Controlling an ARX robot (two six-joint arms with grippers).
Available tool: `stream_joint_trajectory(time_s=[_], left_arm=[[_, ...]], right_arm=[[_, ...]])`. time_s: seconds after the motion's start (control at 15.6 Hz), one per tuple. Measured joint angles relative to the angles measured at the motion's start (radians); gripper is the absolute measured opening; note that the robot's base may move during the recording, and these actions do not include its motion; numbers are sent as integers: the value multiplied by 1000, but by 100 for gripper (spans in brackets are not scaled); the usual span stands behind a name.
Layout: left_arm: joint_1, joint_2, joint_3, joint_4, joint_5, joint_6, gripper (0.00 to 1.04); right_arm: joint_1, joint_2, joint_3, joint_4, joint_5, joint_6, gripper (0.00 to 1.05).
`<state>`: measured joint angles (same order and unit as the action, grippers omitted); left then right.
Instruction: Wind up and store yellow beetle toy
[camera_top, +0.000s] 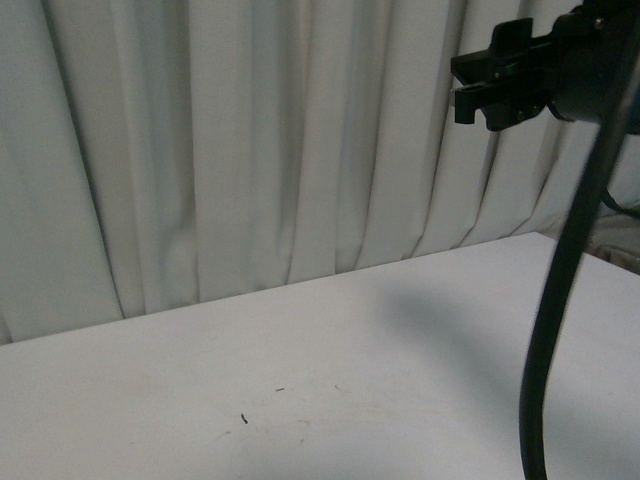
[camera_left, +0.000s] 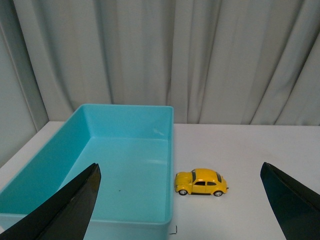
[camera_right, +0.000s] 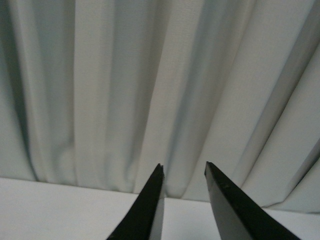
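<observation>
The yellow beetle toy (camera_left: 201, 182) stands on its wheels on the white table, side-on in the left wrist view, just beside the long wall of a light blue bin (camera_left: 171, 165). My left gripper (camera_left: 180, 172) is open wide, with one finger over the bin and the other beyond the car; it hangs short of the toy and touches nothing. My right gripper (camera_top: 464, 84) is raised high at the upper right of the front view, open and empty; seen from its own wrist, the right gripper (camera_right: 184, 167) faces the curtain. The front view does not take in the toy.
The light blue bin is empty, with its floor (camera_left: 125, 175) bare. A pale pleated curtain (camera_top: 250, 140) hangs right behind the table's far edge. A black cable (camera_top: 560, 290) drops from the right arm across the right side of the front view.
</observation>
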<state>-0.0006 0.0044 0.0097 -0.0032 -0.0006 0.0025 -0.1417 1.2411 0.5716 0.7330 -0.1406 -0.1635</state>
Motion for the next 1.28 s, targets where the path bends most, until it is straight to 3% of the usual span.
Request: stream_joint_trajectory(time_s=[0.19,0.45,0.64,1.28], left_arm=[[0,0,0,0,0,0,98],[0,0,0,0,0,0,98],[0,0,0,0,0,0,98],[0,0,0,0,0,0,98]], right_arm=[[34,-65,-173,21,29,112,2],[66,-225,-322,45,68,145,2],[147,-340,-416,3,131,148,2],[147,-641,-561,-170,138,149,2]])
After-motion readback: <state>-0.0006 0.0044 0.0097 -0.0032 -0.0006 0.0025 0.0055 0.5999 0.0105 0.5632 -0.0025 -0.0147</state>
